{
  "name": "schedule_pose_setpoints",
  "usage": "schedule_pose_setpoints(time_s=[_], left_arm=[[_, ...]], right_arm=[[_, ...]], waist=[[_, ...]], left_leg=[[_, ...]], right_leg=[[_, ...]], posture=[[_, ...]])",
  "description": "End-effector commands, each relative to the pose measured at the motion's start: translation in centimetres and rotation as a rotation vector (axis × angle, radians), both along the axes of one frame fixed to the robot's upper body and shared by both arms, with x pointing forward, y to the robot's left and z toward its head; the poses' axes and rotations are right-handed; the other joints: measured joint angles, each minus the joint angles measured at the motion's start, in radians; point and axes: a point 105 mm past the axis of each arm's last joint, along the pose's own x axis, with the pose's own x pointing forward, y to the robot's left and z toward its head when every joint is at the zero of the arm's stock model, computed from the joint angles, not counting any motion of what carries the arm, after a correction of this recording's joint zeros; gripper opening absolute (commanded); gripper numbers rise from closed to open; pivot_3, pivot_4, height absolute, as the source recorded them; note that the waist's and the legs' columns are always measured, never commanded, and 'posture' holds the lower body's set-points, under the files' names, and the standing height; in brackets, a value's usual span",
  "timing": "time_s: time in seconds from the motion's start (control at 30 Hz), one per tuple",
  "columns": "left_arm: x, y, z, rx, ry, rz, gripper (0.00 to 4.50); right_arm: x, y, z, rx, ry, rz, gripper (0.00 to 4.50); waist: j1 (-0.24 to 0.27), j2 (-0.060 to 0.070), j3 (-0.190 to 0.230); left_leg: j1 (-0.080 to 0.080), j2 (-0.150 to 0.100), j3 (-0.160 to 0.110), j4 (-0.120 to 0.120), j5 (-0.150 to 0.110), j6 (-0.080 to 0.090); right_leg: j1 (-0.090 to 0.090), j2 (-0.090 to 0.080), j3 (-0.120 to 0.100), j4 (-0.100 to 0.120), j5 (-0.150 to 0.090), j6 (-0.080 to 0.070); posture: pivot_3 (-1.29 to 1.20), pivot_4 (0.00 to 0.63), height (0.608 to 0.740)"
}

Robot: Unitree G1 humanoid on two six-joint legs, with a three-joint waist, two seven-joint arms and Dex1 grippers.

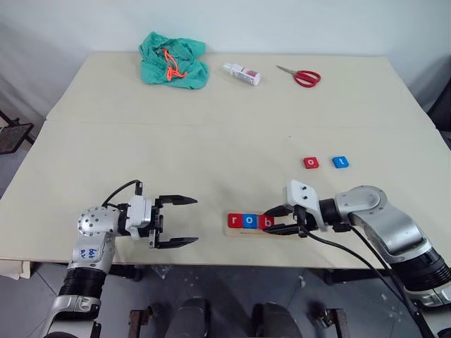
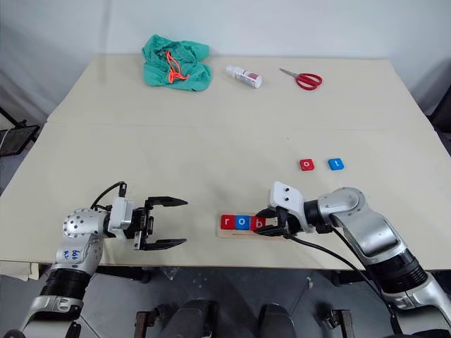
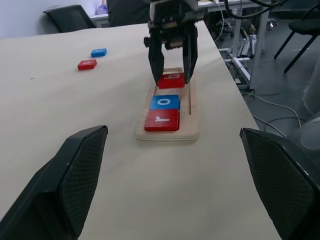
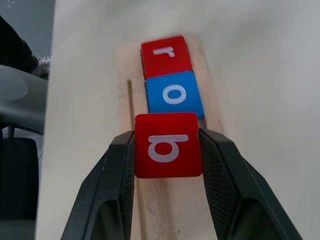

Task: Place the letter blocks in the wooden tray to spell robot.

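The wooden tray (image 3: 167, 135) lies near the table's front edge. In it sit a red r block (image 1: 234, 221) and, beside it, a blue o block (image 1: 249, 221). My right gripper (image 4: 168, 145) is shut on a red b block (image 4: 168, 150), holding it over the tray right next to the blue o; I cannot tell whether it rests on the wood. A red o block (image 1: 311, 163) and a blue t block (image 1: 340, 162) lie loose on the table farther back to the right. My left gripper (image 1: 193, 221) hangs open and empty left of the tray, pointing at it.
At the far side of the table lie a green cloth (image 1: 173, 62) with an orange cord, a small white bottle (image 1: 242, 73) and red scissors (image 1: 303, 76). The tray sits close to the table's front edge (image 1: 211, 262).
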Motion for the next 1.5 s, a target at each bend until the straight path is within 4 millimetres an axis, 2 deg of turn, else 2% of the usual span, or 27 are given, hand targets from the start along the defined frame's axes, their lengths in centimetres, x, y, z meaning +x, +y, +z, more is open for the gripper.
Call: schedule_pose_setpoints(time_s=[0.03,0.13,0.4,0.5,0.6,0.73,0.9,1.03,1.3,1.37,1.5], left_arm=[[-0.2,0.3,0.8,-0.011,-0.036,0.016,4.50],[-0.1,0.3,0.9,-0.011,-0.040,0.020,4.50],[0.1,0.2,1.0,-0.015,-0.042,0.023,4.50],[0.1,0.2,1.0,-0.015,-0.042,0.022,4.50],[0.2,0.1,1.0,-0.018,-0.044,0.020,4.50],[0.4,-0.1,0.8,-0.018,-0.040,0.018,4.50],[0.6,-0.3,0.9,-0.024,-0.040,0.015,4.50],[0.6,-0.3,0.9,-0.025,-0.040,0.011,4.50],[0.6,-0.2,0.8,-0.024,-0.037,0.013,4.50],[0.5,-0.1,0.7,-0.023,-0.037,0.015,4.50],[0.4,-0.1,0.8,-0.024,-0.042,0.019,4.50]], right_arm=[[0.5,0.4,0.5,0.005,-0.053,0.022,1.47],[0.7,0.4,0.2,-0.009,-0.066,0.038,1.47],[-0.1,1.0,1.6,0.048,-0.071,0.066,4.40],[-0.3,0.9,2.0,0.062,-0.073,0.058,4.48],[-0.6,-0.1,3.0,0.105,-0.074,0.000,4.48],[-0.7,-1.2,2.1,0.080,-0.075,-0.085,4.48],[-0.9,-1.0,2.4,0.114,-0.068,-0.117,4.48],[-1.5,-0.8,2.2,0.106,-0.035,-0.116,3.58],[-3.5,0.3,1.5,0.078,0.081,-0.035,0.67],[-3.5,0.7,0.6,0.063,0.102,-0.017,0.05],[-2.6,1.1,-0.5,0.067,0.108,-0.023,0.05]], waist=[[-0.001,0.000,0.000],[0.000,0.000,0.000],[-0.001,0.000,0.000],[0.000,0.000,0.000],[0.003,0.000,0.000],[0.002,0.000,0.000],[-0.001,0.000,0.000],[0.000,0.000,0.000],[0.002,0.000,0.000],[0.001,0.000,0.000],[-0.001,0.000,0.000]], left_leg=[[0.000,0.000,0.000,0.000,0.000,0.000],[0.000,0.000,0.000,0.000,0.000,0.000],[0.000,0.000,0.000,0.000,0.000,0.000],[0.000,0.000,0.000,0.000,0.000,0.000],[0.000,0.000,-0.001,0.000,0.000,0.000],[0.000,-0.001,-0.002,0.001,0.000,0.000],[0.000,-0.001,-0.001,0.001,0.000,0.000],[0.000,0.000,-0.002,0.000,0.000,0.000],[-0.001,-0.001,-0.002,0.001,0.000,0.000],[0.000,-0.001,-0.002,0.001,0.000,0.000],[0.000,-0.001,-0.002,0.001,0.000,0.000]], right_leg=[[0.000,0.000,0.000,0.000,0.000,0.000],[0.000,0.000,0.000,0.000,0.000,0.000],[0.000,0.000,0.000,0.000,0.000,0.000],[0.000,0.000,0.000,0.000,0.000,0.000],[0.000,0.000,0.000,0.001,0.000,0.000],[0.000,0.000,0.000,0.001,0.000,0.000],[0.000,0.000,0.000,0.001,0.000,0.000],[0.000,0.000,0.000,0.001,0.000,0.000],[0.000,0.000,0.000,0.001,0.000,0.000],[0.000,0.000,0.000,0.001,0.000,0.000],[0.000,0.000,0.000,0.001,0.000,0.000]], posture=[[0.00,0.150,0.740],[0.00,0.150,0.740],[0.00,0.150,0.740],[0.00,0.150,0.740],[0.00,0.150,0.740],[0.00,0.150,0.740],[0.00,0.150,0.740],[0.00,0.150,0.740],[0.00,0.150,0.740],[0.00,0.150,0.740],[0.00,0.150,0.740]])
